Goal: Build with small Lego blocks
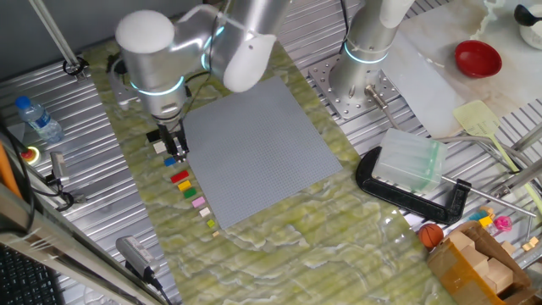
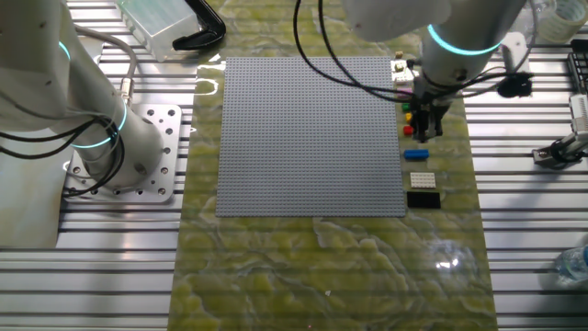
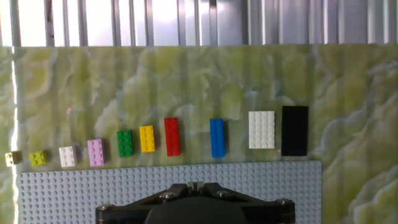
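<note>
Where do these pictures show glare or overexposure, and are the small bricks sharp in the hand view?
Hand view: the strip behind the metal slats is blown out white, yet the red brick and blue brick are sharp. The other fixed view: a bright glare spot on the green mat.

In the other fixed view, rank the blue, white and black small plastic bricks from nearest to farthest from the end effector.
From the end effector:
1. Blue rectangular plastic brick, just beyond the fingers, beside the grey baseplate's right edge.
2. White rectangular plastic brick, next along the row.
3. Black rectangular plastic brick, at the row's end, by the baseplate's corner.
</note>
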`<control>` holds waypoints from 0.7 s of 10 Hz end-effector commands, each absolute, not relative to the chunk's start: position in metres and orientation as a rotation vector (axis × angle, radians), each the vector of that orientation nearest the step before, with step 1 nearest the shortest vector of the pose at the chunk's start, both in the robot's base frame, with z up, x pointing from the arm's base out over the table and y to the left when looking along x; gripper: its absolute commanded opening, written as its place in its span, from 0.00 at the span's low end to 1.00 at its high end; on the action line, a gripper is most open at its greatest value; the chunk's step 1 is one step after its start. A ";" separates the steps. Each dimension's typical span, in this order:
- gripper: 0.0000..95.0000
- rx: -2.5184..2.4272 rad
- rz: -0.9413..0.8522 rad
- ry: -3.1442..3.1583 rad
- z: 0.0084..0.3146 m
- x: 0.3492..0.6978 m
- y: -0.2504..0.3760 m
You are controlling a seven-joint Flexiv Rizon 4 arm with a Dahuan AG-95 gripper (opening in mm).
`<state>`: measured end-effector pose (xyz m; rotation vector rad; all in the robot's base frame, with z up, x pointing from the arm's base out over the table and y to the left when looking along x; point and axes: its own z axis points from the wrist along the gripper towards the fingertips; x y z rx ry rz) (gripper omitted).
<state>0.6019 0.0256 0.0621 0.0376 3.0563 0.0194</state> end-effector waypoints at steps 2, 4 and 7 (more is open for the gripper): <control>0.40 0.042 0.019 3.063 0.060 0.614 0.033; 0.40 0.045 0.022 3.062 0.053 0.618 0.033; 0.40 0.044 0.020 3.055 0.045 0.618 0.035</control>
